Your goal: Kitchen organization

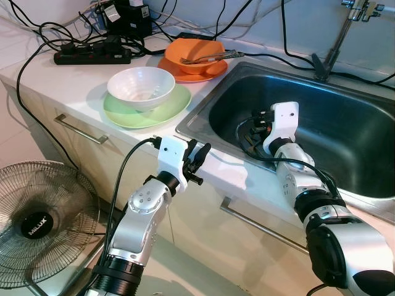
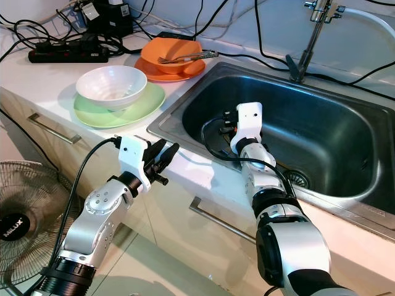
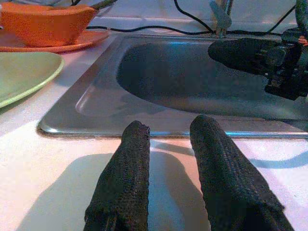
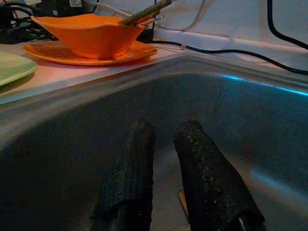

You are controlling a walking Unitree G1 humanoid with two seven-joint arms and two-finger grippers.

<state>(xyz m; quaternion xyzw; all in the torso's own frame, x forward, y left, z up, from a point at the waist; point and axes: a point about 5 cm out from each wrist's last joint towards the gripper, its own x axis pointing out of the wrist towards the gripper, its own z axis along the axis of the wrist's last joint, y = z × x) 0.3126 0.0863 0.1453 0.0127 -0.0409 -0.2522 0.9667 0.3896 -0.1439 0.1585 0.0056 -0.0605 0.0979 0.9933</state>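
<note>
"MILUX" marks floor fan (image 1: 37,225) beside left tool (image 1: 199,161).

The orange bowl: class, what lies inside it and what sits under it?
A fork lies across the orange bowl, which sits on an orange plate. The bowl's bottom is hidden by its wall.

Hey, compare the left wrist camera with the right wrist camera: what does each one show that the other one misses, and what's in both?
Left wrist view: the left hand over the white counter, just short of the sink, with the right hand hanging above it. Right wrist view: the sink seen from inside, plus a utensil handle leaning in the orange bowl. Both: the orange bowl on its orange plate, the green plate at the edge, and the sink.
</note>
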